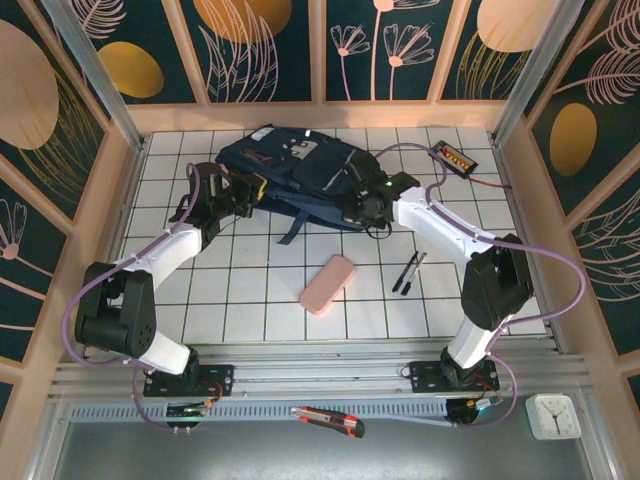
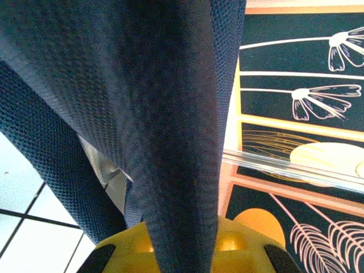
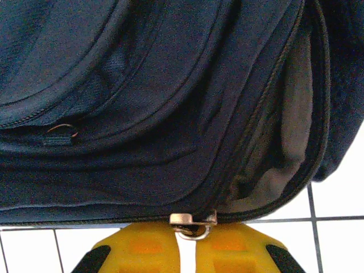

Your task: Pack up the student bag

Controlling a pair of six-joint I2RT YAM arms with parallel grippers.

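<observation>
The student bag [image 1: 290, 165], dark navy with navy straps, lies flat at the back middle of the tiled table. My left gripper [image 1: 250, 190] is at the bag's left end, shut on a navy mesh strap [image 2: 170, 170] that runs down between its yellow fingers [image 2: 239, 242]. At the bag's front right edge, my right gripper [image 1: 360, 207] is shut on the metal zip pull [image 3: 193, 220], which sits between the yellow fingertips [image 3: 142, 247]. To the right of the pull the zip stands parted, and grey lining [image 3: 284, 170] shows inside.
A pink pencil case [image 1: 328, 283] lies on the tiles in front of the bag, with two dark pens [image 1: 408, 272] to its right. A black device with an orange face [image 1: 453, 157] sits at the back right. A cutter [image 1: 330, 418] and a white clock [image 1: 552, 415] lie by the near rail.
</observation>
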